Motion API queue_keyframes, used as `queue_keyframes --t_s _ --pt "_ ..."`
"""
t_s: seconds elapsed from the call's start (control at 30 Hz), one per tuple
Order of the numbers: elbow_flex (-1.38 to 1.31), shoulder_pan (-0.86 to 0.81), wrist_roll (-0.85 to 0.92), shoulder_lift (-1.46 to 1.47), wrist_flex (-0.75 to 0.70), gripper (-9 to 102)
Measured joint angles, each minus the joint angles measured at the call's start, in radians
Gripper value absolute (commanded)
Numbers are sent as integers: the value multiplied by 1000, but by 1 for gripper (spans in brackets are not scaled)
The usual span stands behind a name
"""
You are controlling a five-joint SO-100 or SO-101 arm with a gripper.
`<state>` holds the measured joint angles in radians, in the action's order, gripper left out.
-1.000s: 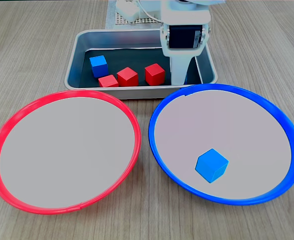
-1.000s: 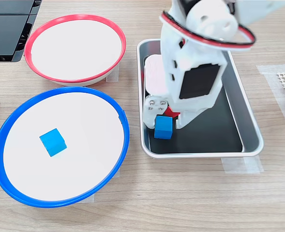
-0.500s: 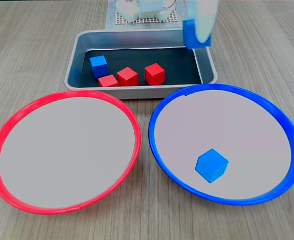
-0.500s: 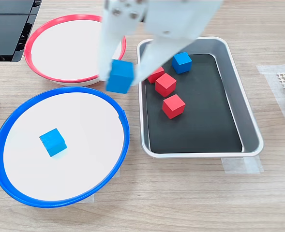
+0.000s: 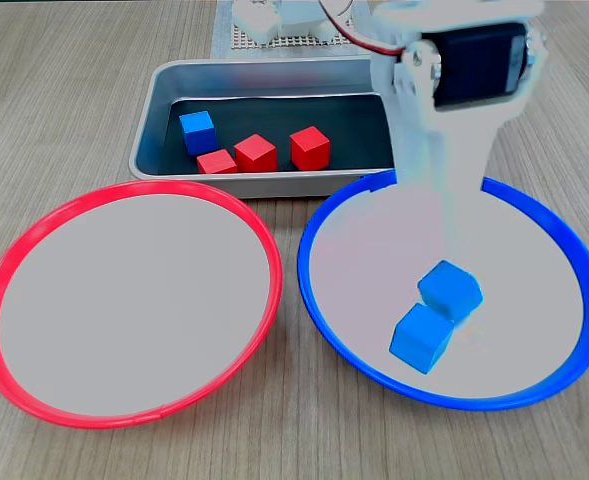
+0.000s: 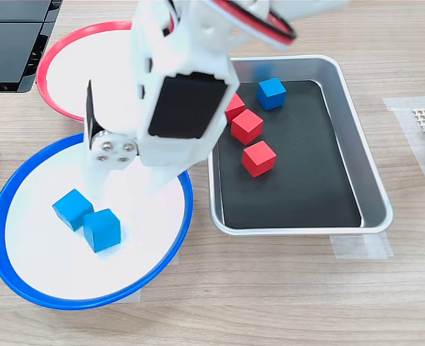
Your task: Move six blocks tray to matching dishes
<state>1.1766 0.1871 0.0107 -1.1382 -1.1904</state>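
My gripper (image 6: 115, 189) hangs over the blue-rimmed dish (image 6: 10, 281), blurred in both fixed views. Directly beneath it a blue block (image 6: 102, 229) sits in the dish, touching a second blue block (image 6: 72, 209). My fingers have let go of it and are clear of it.

Position of the remaining stock: the tray (image 6: 371, 173) holds one blue block (image 6: 271, 92) and three red blocks. In the front fixed view the blue one (image 5: 198, 132) stands near the tray's left wall, with the reds along the near wall: one (image 5: 217, 162) close beside the blue, one (image 5: 256, 153) next to it, one (image 5: 310, 148) nearer the middle. The red-rimmed dish (image 5: 34, 400) holds nothing.

Assessment of handling: the cubes appear rigid, light and matte, so I judge they will not deform, and slip should be slight. Flat opposing faces are the proper seat for my fingers; a corner grip would likely twist the cube out. The two left-hand reds lie close together, so I would take the rightmost red first, where there is room on both sides. The blue one near the wall wants the fingers set along the wall, not across it.
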Motion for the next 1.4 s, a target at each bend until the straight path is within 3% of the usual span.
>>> queue_keyframes --t_s 0.2,0.27,0.4,0.63,0.9,1.0,1.1,1.27,1.37,1.4 --pt "201 -72 202 -318 -362 0" --pt "359 -141 350 -434 -442 9" --pt "580 -244 525 -518 -350 16" --pt "735 -230 517 -494 -104 19" --pt "738 -207 523 -405 -38 17" --pt "738 -183 537 -399 -43 12" --pt "738 -176 551 -393 -31 0" --pt "713 -164 591 -391 -91 0" --pt "604 -161 626 -422 -256 0" --pt "505 -199 644 -453 -390 0"
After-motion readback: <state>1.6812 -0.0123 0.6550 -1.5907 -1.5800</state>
